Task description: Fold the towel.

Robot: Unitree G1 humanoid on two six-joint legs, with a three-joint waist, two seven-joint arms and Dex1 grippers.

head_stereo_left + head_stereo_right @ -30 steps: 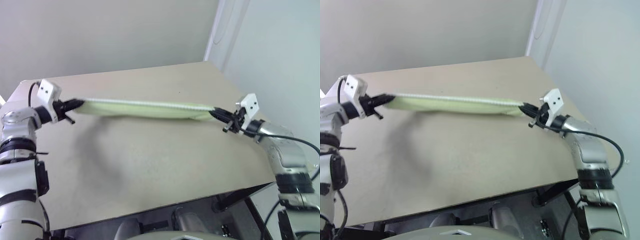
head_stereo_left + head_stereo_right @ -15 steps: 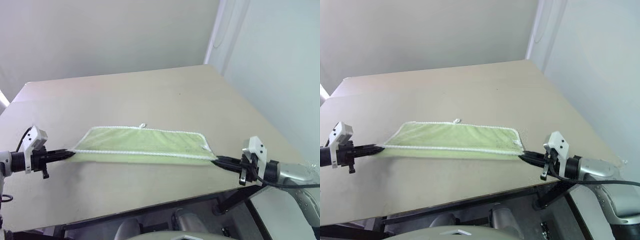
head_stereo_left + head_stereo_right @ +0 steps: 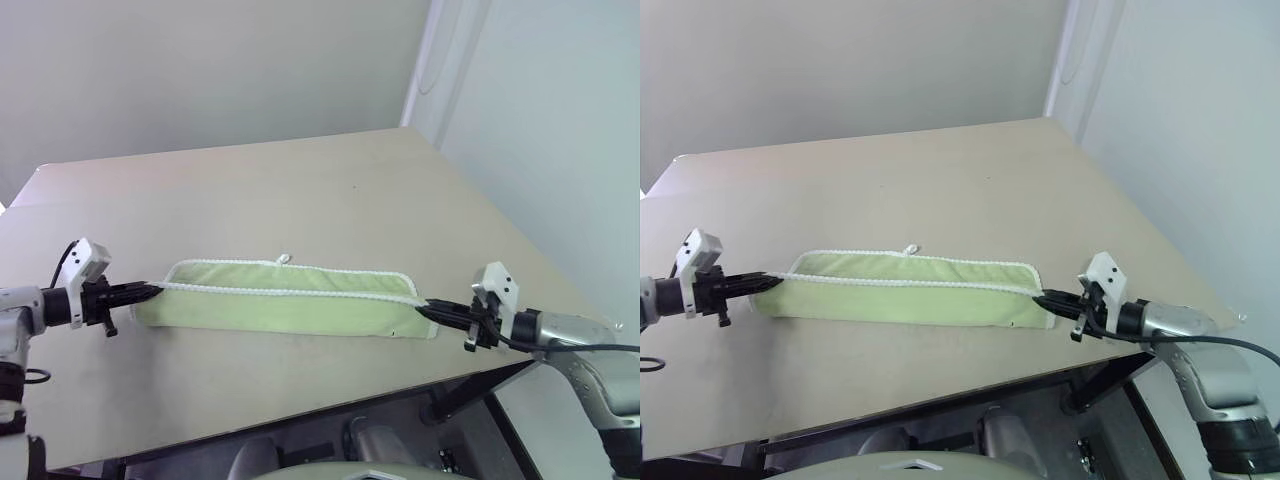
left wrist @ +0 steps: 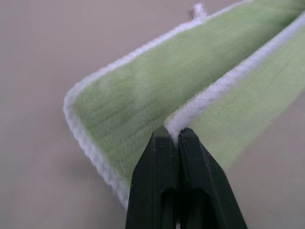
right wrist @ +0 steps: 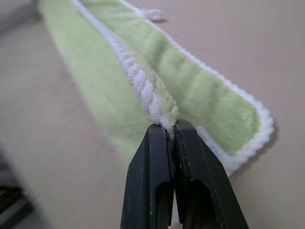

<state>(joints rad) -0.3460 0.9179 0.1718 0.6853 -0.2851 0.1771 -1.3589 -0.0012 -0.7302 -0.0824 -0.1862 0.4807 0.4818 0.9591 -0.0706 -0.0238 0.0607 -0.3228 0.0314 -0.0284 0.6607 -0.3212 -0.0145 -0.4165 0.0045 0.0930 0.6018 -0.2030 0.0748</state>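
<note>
Towel point(image 3: 285, 303): light-green terry, white corded edging, small white loop on far edge. Lies folded lengthwise, left to right, near the table's point(image 3: 300, 190) near edge.

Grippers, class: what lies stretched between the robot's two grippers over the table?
The towel: the left gripper and right gripper each pinch a corded corner, with its edge taut between them and its far half on the table. The eye views show this.

The right hand point(image 5: 172, 128), two black fingers pressed together, pinches the white corded edge of the light-green terry towel point(image 5: 195, 95) lying on the beige desk point(image 5: 248, 43).
</note>
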